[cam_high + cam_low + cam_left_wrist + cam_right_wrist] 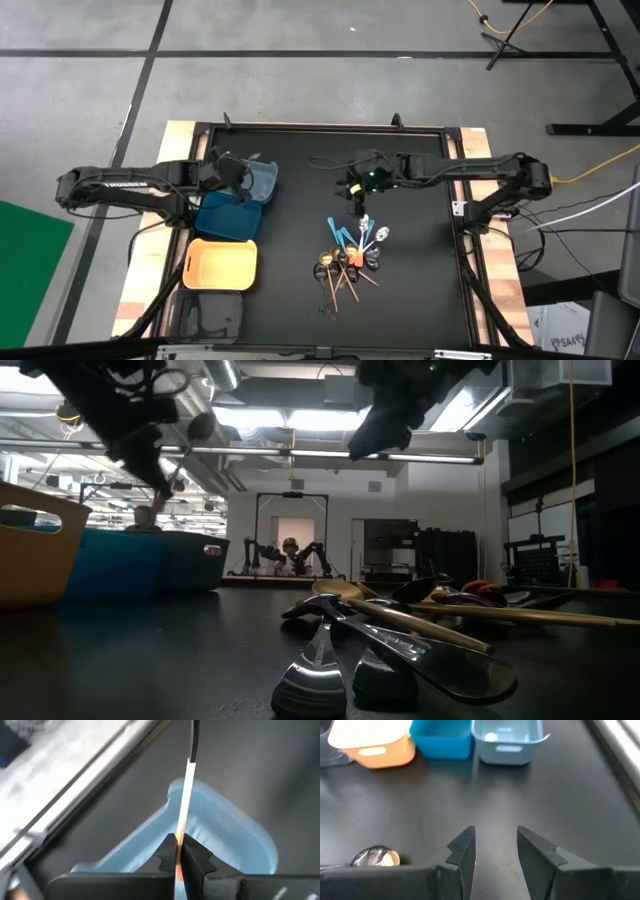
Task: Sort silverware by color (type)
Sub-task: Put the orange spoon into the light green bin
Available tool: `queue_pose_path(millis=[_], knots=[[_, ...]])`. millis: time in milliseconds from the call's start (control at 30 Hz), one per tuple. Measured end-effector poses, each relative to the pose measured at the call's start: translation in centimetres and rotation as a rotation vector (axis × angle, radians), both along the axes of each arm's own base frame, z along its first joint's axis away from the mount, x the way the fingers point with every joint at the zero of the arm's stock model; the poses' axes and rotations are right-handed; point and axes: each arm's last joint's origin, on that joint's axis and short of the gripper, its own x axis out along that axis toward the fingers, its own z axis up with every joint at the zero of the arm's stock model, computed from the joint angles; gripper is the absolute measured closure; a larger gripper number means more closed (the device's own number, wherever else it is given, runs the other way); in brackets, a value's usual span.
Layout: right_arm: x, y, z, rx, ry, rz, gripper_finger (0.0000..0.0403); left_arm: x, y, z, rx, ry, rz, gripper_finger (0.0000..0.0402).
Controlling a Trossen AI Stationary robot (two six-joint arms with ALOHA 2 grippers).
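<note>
Gripping 1 orange-handled utensil (183,815), left pincer (179,851) hovers over 1 light-blue bin (235,840); right pincer (494,847) open.

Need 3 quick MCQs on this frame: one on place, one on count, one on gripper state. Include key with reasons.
1. Where is the left gripper?
A. over the light blue bin
B. over the silverware pile
C. off the table

2. How many bins stand in a row in the right wrist view?
A. one
B. four
C. five

3. The right gripper is:
A. open, empty
B. shut on a fork
C. shut on a bin

Key: 1 A, the left wrist view looks into that bin; 2 B, clear grey, orange, blue, light blue; 3 A, fingers apart, nothing between.
</note>
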Motion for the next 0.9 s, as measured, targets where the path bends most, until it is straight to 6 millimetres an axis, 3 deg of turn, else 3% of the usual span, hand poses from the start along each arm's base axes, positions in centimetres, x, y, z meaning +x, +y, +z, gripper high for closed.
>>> queue_pose_path(millis=[367, 600, 900], knots=[[1.6, 0.2, -3.1, 0.118, 0.100, 0.054, 0.0270, 0.5, 0.8, -2.1, -0.054, 0.071, 0.115, 0.0396], [1.5, 1.0, -3.3, 0.142, 0.126, 0.079, 0.0270, 0.8, 1.2, -4.5, -0.159, 0.174, 0.178, 0.0396], [1.6, 3.5, -3.3, 0.127, 0.123, 0.158, 0.0270, 1.7, 1.5, -6.5, -0.181, 0.298, 0.184, 0.0385]])
